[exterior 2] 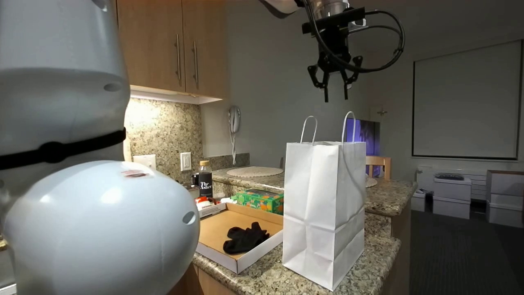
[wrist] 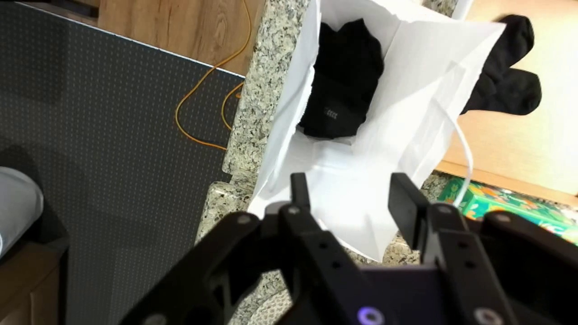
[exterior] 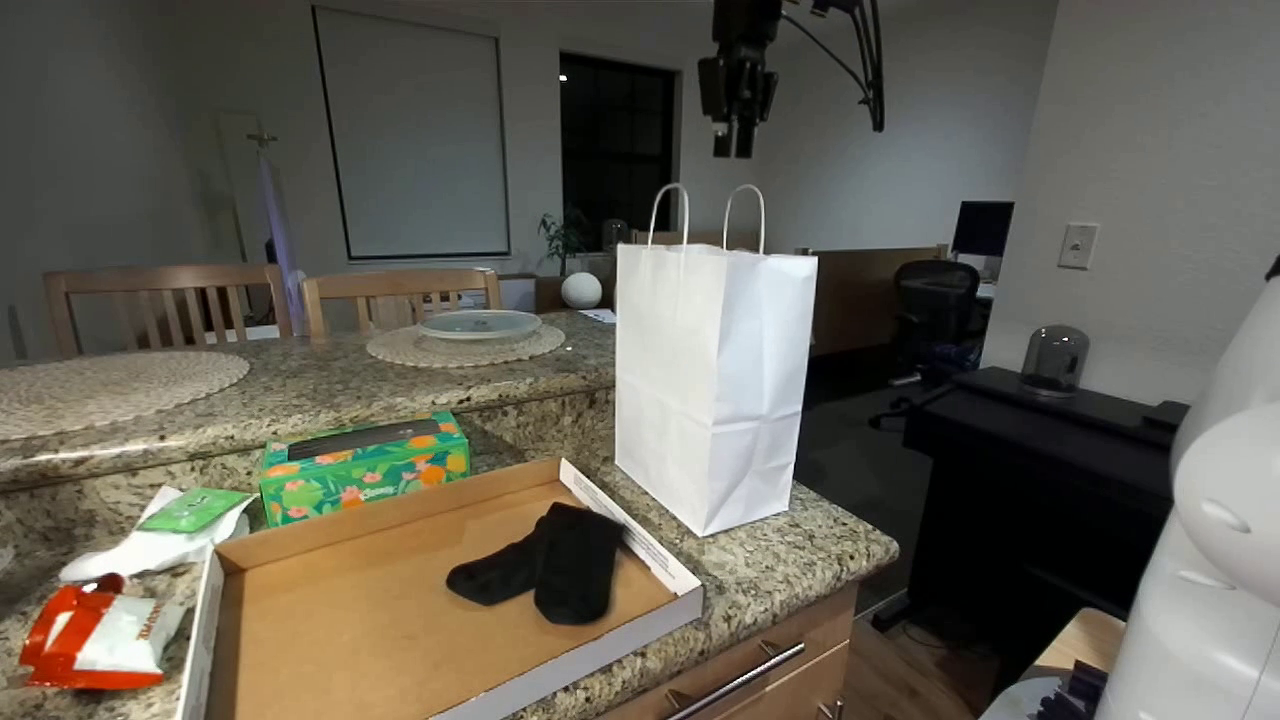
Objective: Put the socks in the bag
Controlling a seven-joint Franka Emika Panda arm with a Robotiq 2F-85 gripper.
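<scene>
The white paper bag (exterior: 712,390) stands upright on the counter, its two loop handles raised. From above, in the wrist view, one black sock (wrist: 341,83) shows within the mouth of the bag (wrist: 420,85); how deep it lies I cannot tell. More black socks (exterior: 580,565) rest overlapping in the cardboard tray, seen in both exterior views (exterior 2: 245,238). High over the bag's handles hangs my gripper (exterior 2: 336,98), pointing down and apart from the bag. Its fingertips are spread, and only white paper shows through the gap between them in the wrist view.
Beside the bag lies the shallow brown tray (exterior: 330,640) with low white walls. Behind it are a green tissue box (exterior: 365,470), a red-and-white packet (exterior: 100,640) and a bottle (exterior 2: 205,180). The bag stands close to the counter's edge (exterior: 860,545).
</scene>
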